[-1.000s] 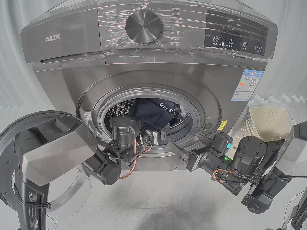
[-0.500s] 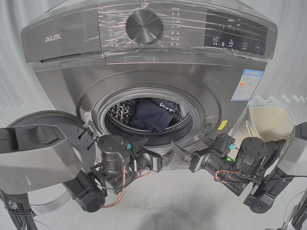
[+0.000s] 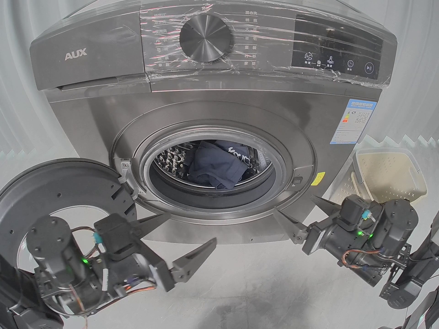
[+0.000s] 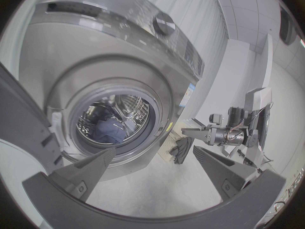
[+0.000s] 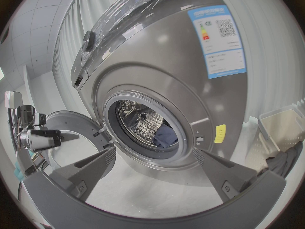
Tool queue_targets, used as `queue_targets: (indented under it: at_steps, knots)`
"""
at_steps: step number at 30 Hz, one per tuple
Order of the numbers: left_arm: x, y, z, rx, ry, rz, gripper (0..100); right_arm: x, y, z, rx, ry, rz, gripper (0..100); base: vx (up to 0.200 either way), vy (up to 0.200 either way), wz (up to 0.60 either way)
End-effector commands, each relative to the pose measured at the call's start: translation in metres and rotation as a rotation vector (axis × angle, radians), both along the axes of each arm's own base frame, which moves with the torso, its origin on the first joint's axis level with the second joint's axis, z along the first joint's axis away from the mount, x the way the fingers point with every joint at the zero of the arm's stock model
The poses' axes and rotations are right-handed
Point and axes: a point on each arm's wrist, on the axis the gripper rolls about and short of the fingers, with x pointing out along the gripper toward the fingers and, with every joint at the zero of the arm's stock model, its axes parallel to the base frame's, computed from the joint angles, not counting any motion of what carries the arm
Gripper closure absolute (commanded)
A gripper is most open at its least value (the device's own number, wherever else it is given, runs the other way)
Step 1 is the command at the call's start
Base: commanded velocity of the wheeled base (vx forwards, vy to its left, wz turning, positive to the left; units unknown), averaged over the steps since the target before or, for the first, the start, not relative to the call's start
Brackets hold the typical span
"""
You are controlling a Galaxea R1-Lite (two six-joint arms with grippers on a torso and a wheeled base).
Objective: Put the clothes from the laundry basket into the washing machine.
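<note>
The left pincer (image 3: 192, 228) and right pincer (image 3: 293, 204) hang open, empty, before the grey metal washing machine (image 3: 228, 101) with a dark blue cloth (image 3: 217, 165) inside; the dark grey cloth (image 5: 282, 161) beside it may slip if grabbed loosely.

White pleated curtains (image 3: 27, 92) behind; pale glossy floor (image 3: 256, 279); panelled ceiling (image 5: 41, 3); white wall (image 4: 228, 77).

I log, as seen: washing machine (image 3: 91, 115), satin grey metal-look shell; plastic film (image 3: 256, 28), clear and wrinkled, over its panel; drum (image 3: 171, 158), shiny embossed steel; garment (image 3: 217, 167), soft navy cloth; laundry basket (image 3: 388, 170), matt cream perforated plastic.
</note>
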Motion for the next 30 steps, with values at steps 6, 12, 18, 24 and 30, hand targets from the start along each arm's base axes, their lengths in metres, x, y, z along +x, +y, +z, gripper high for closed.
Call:
queue_targets:
  at_steps: [6, 12, 18, 24, 30]
  knots:
    - [-0.048, 0.063, 0.021, -0.133, -0.080, 0.110, 0, -0.028, -0.058, 0.008, -0.039, -0.017, -0.134, 0, 0.000, 0.000, 0.00]
    - [-0.055, 0.081, 0.017, -0.120, -0.085, 0.223, 0, -0.027, -0.087, -0.001, -0.085, 0.024, -0.276, 0, -0.067, 0.000, 0.00]
    - [-0.069, 0.097, 0.017, -0.071, -0.110, 0.272, 0, -0.044, -0.096, 0.009, -0.099, 0.028, -0.283, 0, -0.200, 0.000, 0.00]
    - [-0.088, 0.118, 0.008, 0.013, -0.080, 0.353, 0, -0.076, -0.111, 0.010, -0.154, 0.108, -0.318, 0, -0.200, 0.000, 0.00]
    - [-0.110, 0.133, 0.003, -0.001, -0.106, 0.391, 0, -0.097, -0.126, 0.013, -0.137, 0.100, -0.400, 0, -0.200, 0.000, 0.00]
